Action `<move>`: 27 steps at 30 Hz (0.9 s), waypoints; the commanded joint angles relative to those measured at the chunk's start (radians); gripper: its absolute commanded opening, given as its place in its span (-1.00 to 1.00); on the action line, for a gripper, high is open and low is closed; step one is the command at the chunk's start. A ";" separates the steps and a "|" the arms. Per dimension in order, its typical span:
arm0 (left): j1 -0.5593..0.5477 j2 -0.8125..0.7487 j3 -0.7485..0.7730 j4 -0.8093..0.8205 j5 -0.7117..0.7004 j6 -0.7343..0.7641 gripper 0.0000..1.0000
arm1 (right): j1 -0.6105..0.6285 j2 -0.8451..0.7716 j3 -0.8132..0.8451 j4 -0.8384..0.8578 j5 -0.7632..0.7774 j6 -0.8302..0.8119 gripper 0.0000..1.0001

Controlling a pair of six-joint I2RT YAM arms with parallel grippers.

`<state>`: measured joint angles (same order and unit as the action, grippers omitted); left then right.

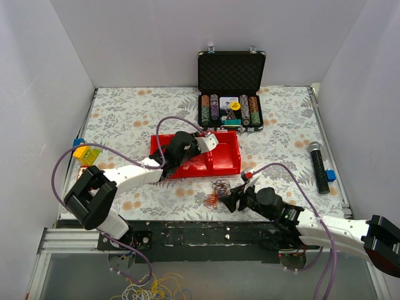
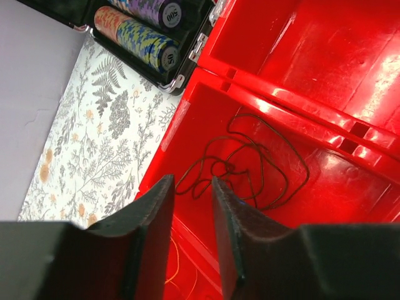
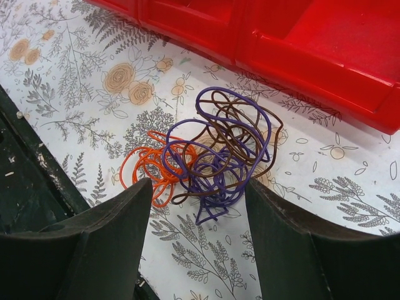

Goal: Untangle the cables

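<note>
A tangle of cables (image 3: 219, 150), purple and dark brown with an orange coil (image 3: 147, 165) at its left, lies on the floral cloth just in front of the red tray (image 1: 228, 164). In the top view the tangle (image 1: 219, 189) lies left of my right gripper (image 1: 235, 201). My right gripper (image 3: 199, 184) is wide open and empty, low over the cloth at the tangle's near edge. One thin dark brown wire (image 2: 250, 162) lies loose in a tray compartment. My left gripper (image 2: 190, 180) hovers over it, fingers a narrow gap apart, holding nothing. A thin orange strand (image 2: 167, 262) shows below them.
An open black case of poker chips (image 1: 231, 94) stands behind the tray. A black microphone (image 1: 319, 165) and a blue block (image 1: 330, 175) lie at the right. A yellow and blue toy (image 1: 84, 153) sits at the left edge. A yellow-white wire bunch (image 1: 150, 290) hangs below the table.
</note>
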<state>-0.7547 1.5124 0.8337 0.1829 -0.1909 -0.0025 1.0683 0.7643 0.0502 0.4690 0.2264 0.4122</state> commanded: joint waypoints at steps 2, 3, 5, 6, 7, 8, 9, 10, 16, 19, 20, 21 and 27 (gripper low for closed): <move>-0.003 -0.090 0.068 -0.080 0.073 -0.051 -0.21 | 0.002 -0.014 0.031 -0.007 0.028 -0.004 0.38; -0.005 -0.112 0.076 -0.100 0.090 -0.059 -0.13 | 0.002 -0.016 0.036 -0.021 0.043 0.000 0.38; -0.006 -0.150 0.085 -0.137 0.120 -0.074 0.26 | 0.002 -0.026 0.040 -0.029 0.057 -0.003 0.38; -0.008 -0.168 0.093 -0.157 0.131 -0.076 0.45 | 0.002 -0.031 0.042 -0.027 0.057 -0.006 0.38; -0.009 -0.182 0.102 -0.172 0.134 -0.086 0.55 | 0.002 -0.040 0.043 -0.032 0.054 -0.004 0.38; -0.009 -0.201 0.114 -0.209 0.149 -0.096 0.62 | 0.004 -0.046 0.045 -0.033 0.051 -0.006 0.38; -0.009 -0.222 0.123 -0.233 0.181 -0.106 0.68 | 0.002 -0.054 0.043 -0.035 0.048 -0.006 0.38; -0.014 -0.247 0.128 -0.262 0.236 -0.114 0.75 | 0.002 -0.062 0.043 -0.035 0.048 -0.009 0.38; -0.087 -0.333 0.032 -0.313 0.534 -0.088 0.89 | 0.002 -0.094 0.025 -0.035 0.024 -0.009 0.36; -0.146 -0.293 0.021 -0.304 0.616 -0.067 0.88 | 0.002 -0.121 0.017 -0.046 0.014 -0.007 0.33; -0.158 -0.276 0.024 -0.290 0.623 -0.060 0.87 | 0.002 -0.140 0.016 -0.061 0.010 -0.007 0.32; -0.169 -0.247 0.028 -0.271 0.625 -0.056 0.85 | 0.002 -0.155 0.014 -0.073 0.008 -0.010 0.30; -0.172 -0.045 0.156 -0.249 0.601 -0.079 0.65 | 0.002 -0.244 -0.018 -0.116 0.001 -0.004 0.26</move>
<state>-0.9314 1.3861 0.8974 -0.0795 0.3897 -0.0685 1.0683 0.5655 0.0509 0.3634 0.2379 0.4126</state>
